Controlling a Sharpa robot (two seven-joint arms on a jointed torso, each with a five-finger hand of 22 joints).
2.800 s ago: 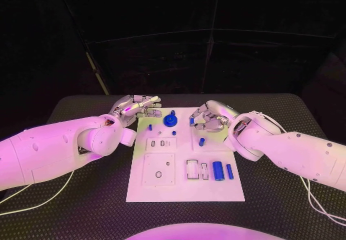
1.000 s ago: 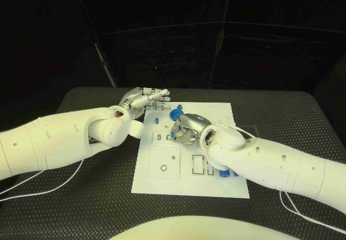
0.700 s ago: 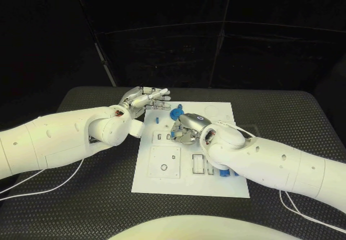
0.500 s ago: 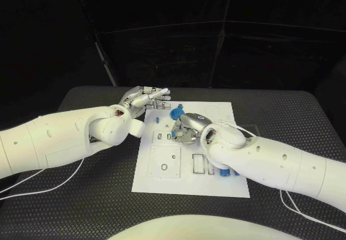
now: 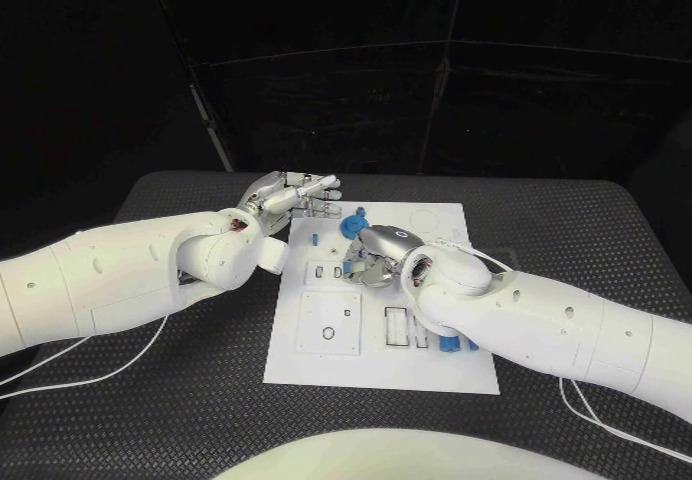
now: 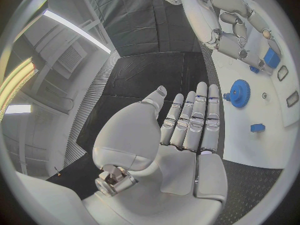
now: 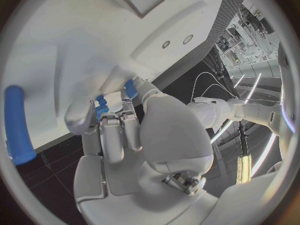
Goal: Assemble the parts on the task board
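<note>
Over on the left, the left robot hand (image 5: pixel 293 193) hangs at the far left corner of the task board (image 5: pixel 433 372), fingers straight and side by side, thumb apart, palm bare and holding nothing. Just beside it on the white plate stands a blue gear (image 5: pixel 352 225), toothed round its rim, with a small blue part (image 6: pixel 257 128) lying near it, both well apart from those fingers.

Moving right, the right robot hand (image 5: pixel 378 258) is down low over the middle of the board, fingers curled in. From behind its wrist a small blue piece (image 7: pixel 100 105) shows between its fingertips, so it seems to be pinching that, though how firmly I cannot tell. A blue cylinder (image 7: pixel 16 125) lies loose on the board close by.

Further toward the near edge, more blue parts (image 5: pixel 456 345) peek out beside the right forearm, by the rectangular slots.

These pieces look small, rigid and light, probably smooth plastic, so likely to slip or roll if nudged. I would take a peg by its sides, pinched across the middle, and the gear by its rim or hub rather than its teeth.

All of it sits on the dark surface (image 5: pixel 173 400).
</note>
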